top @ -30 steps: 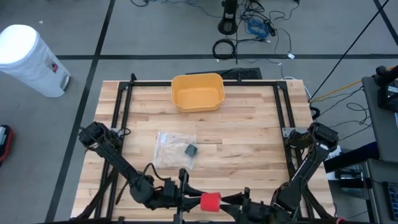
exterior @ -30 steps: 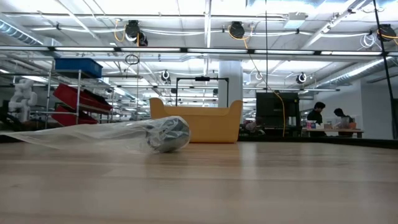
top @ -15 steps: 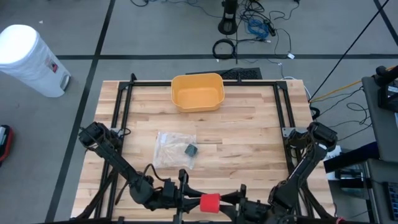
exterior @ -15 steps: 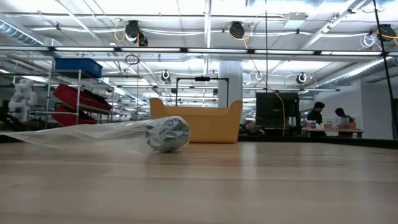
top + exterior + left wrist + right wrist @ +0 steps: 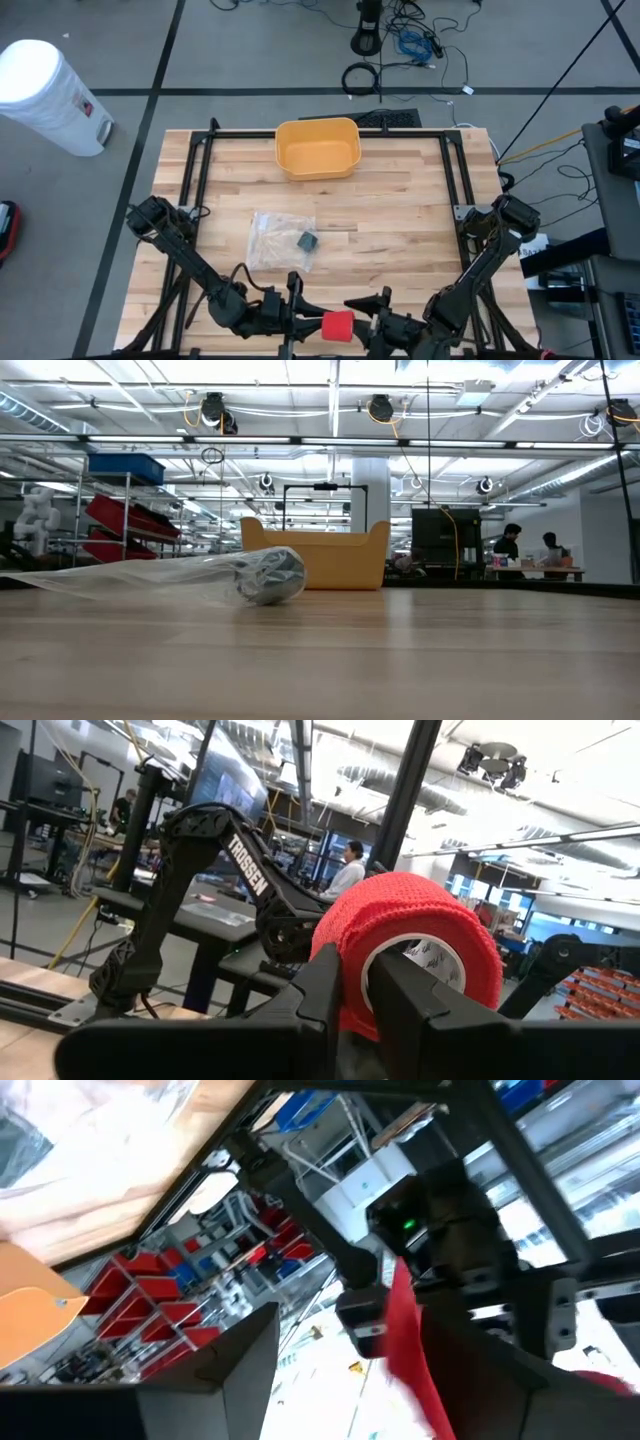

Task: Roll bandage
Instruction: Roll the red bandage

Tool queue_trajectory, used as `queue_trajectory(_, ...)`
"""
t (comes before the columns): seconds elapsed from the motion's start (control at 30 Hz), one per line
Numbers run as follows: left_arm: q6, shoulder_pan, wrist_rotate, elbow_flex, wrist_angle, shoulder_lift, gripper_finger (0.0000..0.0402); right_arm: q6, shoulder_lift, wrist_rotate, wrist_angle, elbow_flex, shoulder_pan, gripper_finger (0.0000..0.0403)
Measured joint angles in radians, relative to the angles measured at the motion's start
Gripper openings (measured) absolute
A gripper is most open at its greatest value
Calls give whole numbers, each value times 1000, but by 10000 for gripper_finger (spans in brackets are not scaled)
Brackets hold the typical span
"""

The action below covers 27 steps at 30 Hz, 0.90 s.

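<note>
A red bandage roll point(image 5: 338, 325) with a white core hangs in the air above the table's near edge, and my left gripper point(image 5: 326, 323) is shut on it. My right gripper point(image 5: 368, 308) stands open just right of the roll. In the right wrist view a loose red bandage strip point(image 5: 408, 1335) shows between its spread fingers; I cannot tell whether they touch it. On the table's middle lies a clear plastic bag point(image 5: 275, 238) with a dark roll point(image 5: 307, 240) in it. Neither gripper shows in the low view. My left gripper holds the roll by its wall point(image 5: 350, 955): one finger point(image 5: 405, 1005) reaches into the white core, and the other point(image 5: 322, 995) lies on the red outside. The fingers come about level from the table's left. The roll is lifted clear, its open end facing the gripper.
A yellow bin point(image 5: 318, 148) stands at the table's far middle, also the yellow bin point(image 5: 315, 555) behind the bag point(image 5: 150, 575) in the low view. A black frame point(image 5: 200, 150) runs along the table's left, far and right sides. Bare wood lies right of the bag.
My right gripper has opened wider and rolled about its own axis beside the roll, and its arm has drifted a little toward the table's left. The roll stays in my left gripper, where it was.
</note>
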<state>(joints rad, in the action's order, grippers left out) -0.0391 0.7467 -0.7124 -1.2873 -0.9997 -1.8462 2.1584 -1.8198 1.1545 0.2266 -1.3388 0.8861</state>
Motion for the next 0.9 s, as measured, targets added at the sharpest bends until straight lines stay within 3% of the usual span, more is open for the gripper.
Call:
queue_trajectory(0.33, 1, 0, 0, 0, 18, 0, 54, 0, 0, -9, 2, 0, -9, 231)
queue_trajectory(0.9, 27, -1, 0, 0, 18, 0, 54, -53, 0, -55, 27, 0, -8, 124)
